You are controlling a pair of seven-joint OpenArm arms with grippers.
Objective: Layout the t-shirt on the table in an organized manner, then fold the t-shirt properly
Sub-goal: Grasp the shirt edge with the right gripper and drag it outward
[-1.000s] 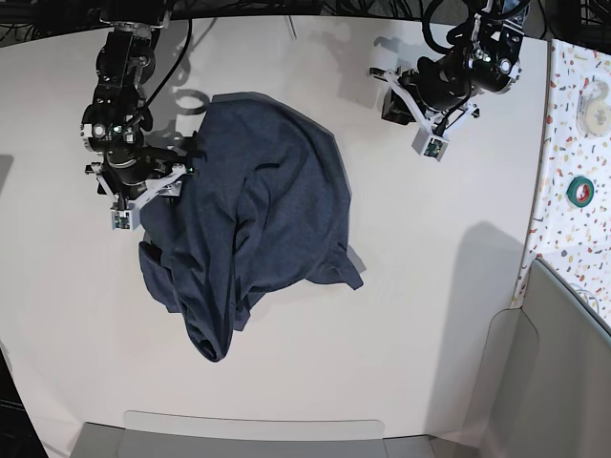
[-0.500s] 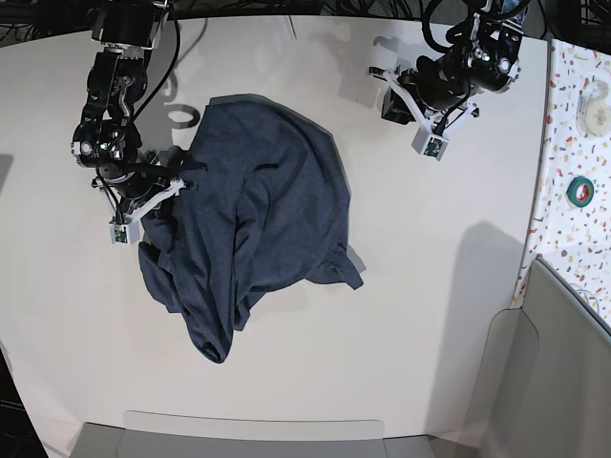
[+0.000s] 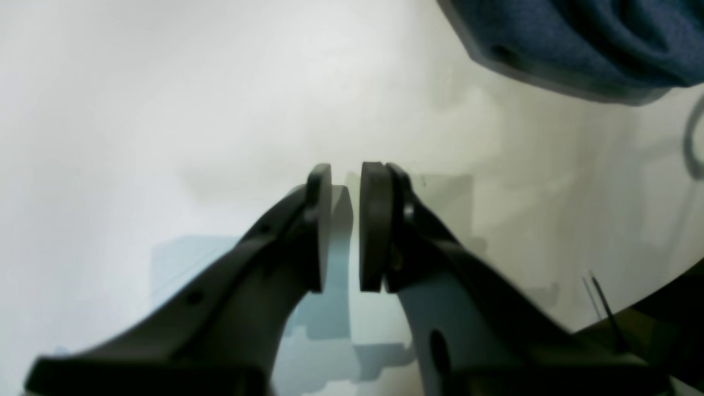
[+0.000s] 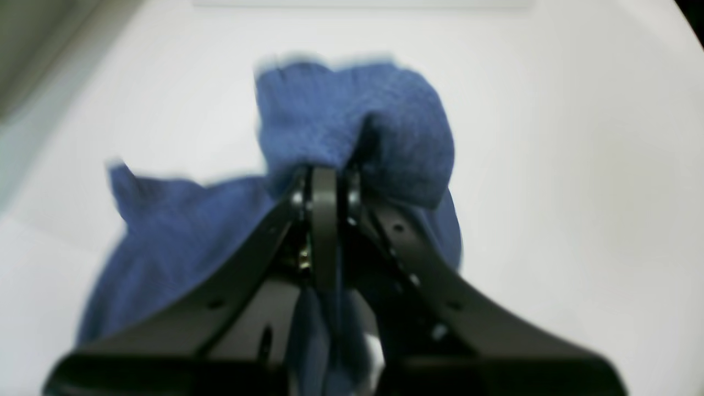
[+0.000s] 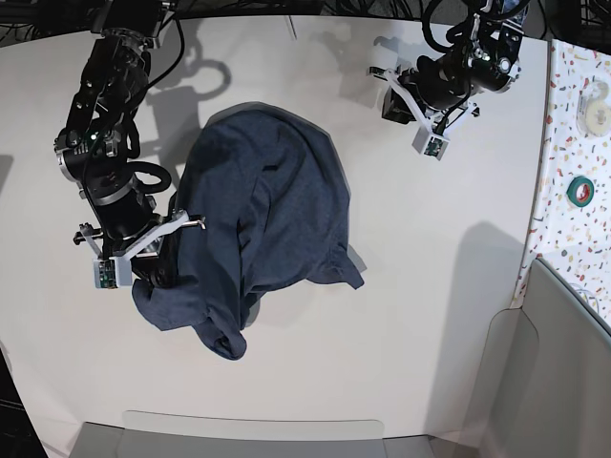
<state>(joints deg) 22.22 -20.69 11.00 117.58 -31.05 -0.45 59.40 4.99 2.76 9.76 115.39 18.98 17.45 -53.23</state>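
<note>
Both arms black w/ round joint housings, loose black cables. Left gripper and right gripper: white brackets, matte black fingers w/ flat round-edged pads, screw holes along shanks.

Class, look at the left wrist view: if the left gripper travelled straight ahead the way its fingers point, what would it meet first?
Most likely the bare table. The left gripper points at white surface; the t-shirt lies off to the upper right, outside that line. Depth is hard to judge.

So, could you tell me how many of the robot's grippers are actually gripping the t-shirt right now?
1. The right gripper is clamped on a bunch of the t-shirt at its edge; the left gripper hangs off the cloth above the bare table, holding nothing.
</note>
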